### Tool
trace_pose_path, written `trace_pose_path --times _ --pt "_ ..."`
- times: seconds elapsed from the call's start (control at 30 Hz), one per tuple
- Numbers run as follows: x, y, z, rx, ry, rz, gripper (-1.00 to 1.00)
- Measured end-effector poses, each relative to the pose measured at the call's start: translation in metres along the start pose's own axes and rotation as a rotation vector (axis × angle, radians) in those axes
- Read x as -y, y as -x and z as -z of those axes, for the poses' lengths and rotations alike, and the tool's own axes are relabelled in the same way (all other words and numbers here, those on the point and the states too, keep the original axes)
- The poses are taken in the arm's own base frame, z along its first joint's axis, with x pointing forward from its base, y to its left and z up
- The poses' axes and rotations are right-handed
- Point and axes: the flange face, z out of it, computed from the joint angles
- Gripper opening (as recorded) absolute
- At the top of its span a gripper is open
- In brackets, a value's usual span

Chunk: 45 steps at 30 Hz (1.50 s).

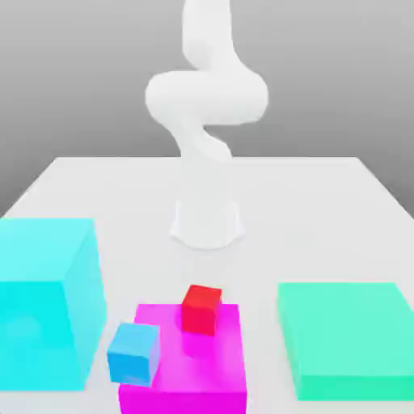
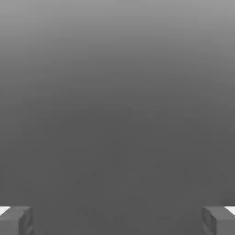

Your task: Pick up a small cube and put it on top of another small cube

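The pale surface spreads wide in the exterior view, its far edge running straight behind the white arm, which rises from a round base at about twelve o'clock from the blocks. At nine o'clock from the magenta block stands the tall cyan block, the largest item, close to the surface's edge on the exterior view's left. At three o'clock lies the flat green block, low and broad, with a bare strip of surface between it and the magenta block. That magenta block is a low square platform at the near middle. On its far part, toward twelve o'clock, sits the small red cube, bright and glossy, turned a little so one corner faces the camera. The small blue cube is light blue and rests on top of the platform at its near left corner, jutting out over the edge. Open surface lies between the arm's base and the blocks. In the hand view the end effector has its fingers spread fully apart, holding nothing.
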Motion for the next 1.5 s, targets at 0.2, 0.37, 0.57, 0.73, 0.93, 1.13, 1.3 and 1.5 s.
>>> trace_pose_path --times 0.2,0.37,0.57,0.73,0.93,1.13,1.3,1.5 --pt "0.040 0.023 -0.092 0.129 0.060 0.075 0.00" --pt "0.066 0.059 -0.167 0.229 0.111 0.142 0.00" --pt "0.090 0.124 -0.255 0.348 0.172 0.234 0.00" --pt "0.097 0.191 -0.323 0.442 0.227 0.311 0.00" --pt "0.087 0.279 -0.400 0.545 0.301 0.397 0.00" --pt "0.059 0.377 -0.464 0.640 0.372 0.489 0.00" --pt "0.030 0.413 -0.509 0.650 0.381 0.499 -1.00" --pt "0.029 0.415 -0.510 0.652 0.381 0.499 -1.00"
